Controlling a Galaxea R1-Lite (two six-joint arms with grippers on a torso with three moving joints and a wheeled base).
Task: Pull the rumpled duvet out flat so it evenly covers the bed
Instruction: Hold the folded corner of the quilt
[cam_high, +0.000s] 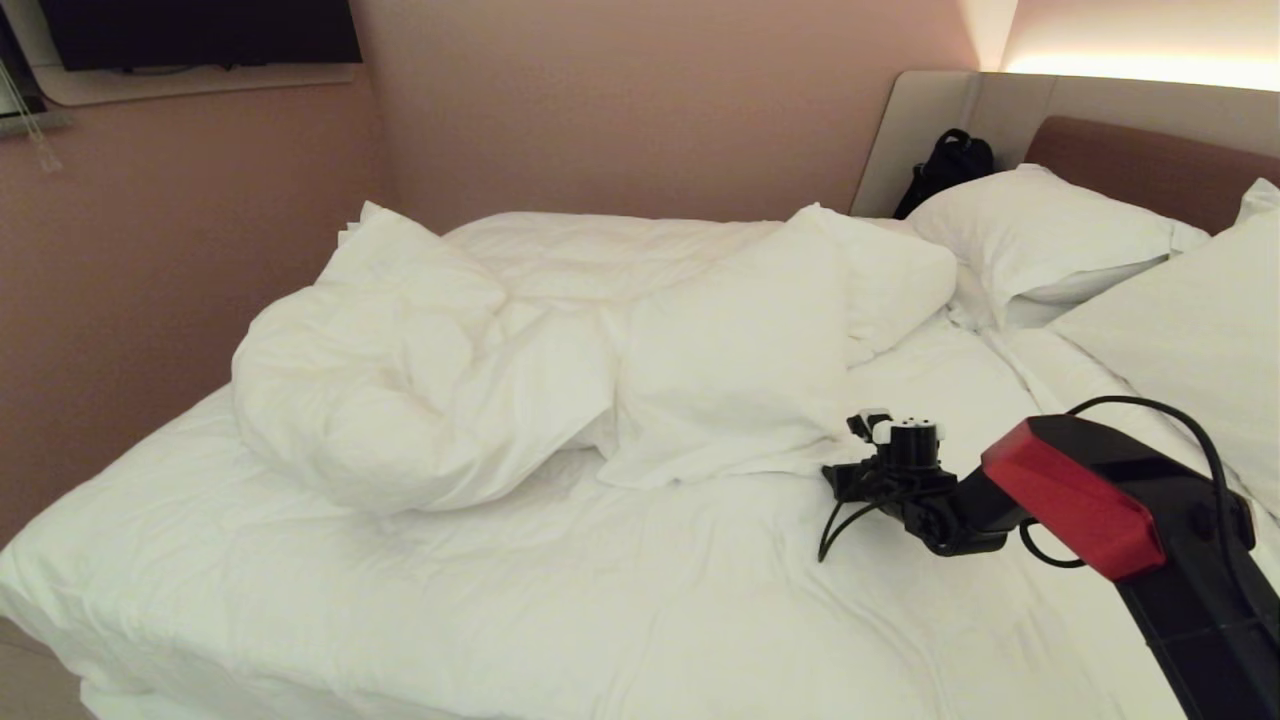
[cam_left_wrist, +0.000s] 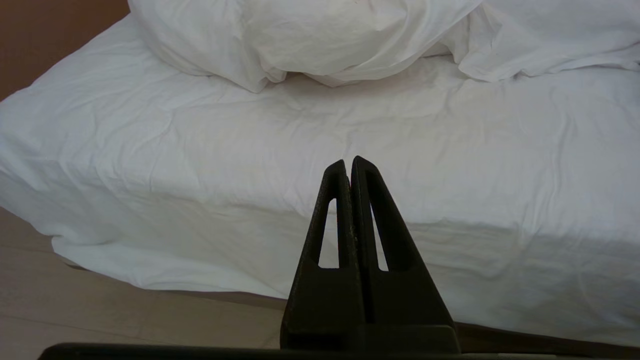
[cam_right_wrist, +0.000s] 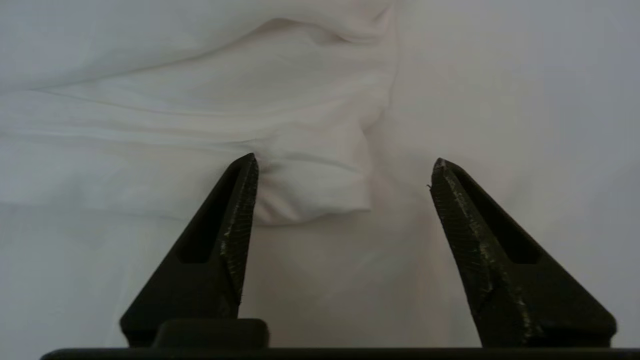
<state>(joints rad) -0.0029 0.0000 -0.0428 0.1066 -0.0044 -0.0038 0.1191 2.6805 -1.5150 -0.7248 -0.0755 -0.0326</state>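
The duvet lies bunched in a puffy white heap across the far middle and left of the bed, leaving the near sheet bare. My right gripper hangs low over the sheet just at the duvet's near right corner. In the right wrist view this gripper is open, and the folded duvet corner lies just ahead of its fingertips, nearer one finger, with nothing between them. The left gripper is shut and empty, held off the bed's near side and facing the sheet and the duvet heap.
Two plump pillows lean at the headboard on the right. A black bag sits in the far corner behind them. A pink wall borders the bed's left side. Beige floor runs along the near edge.
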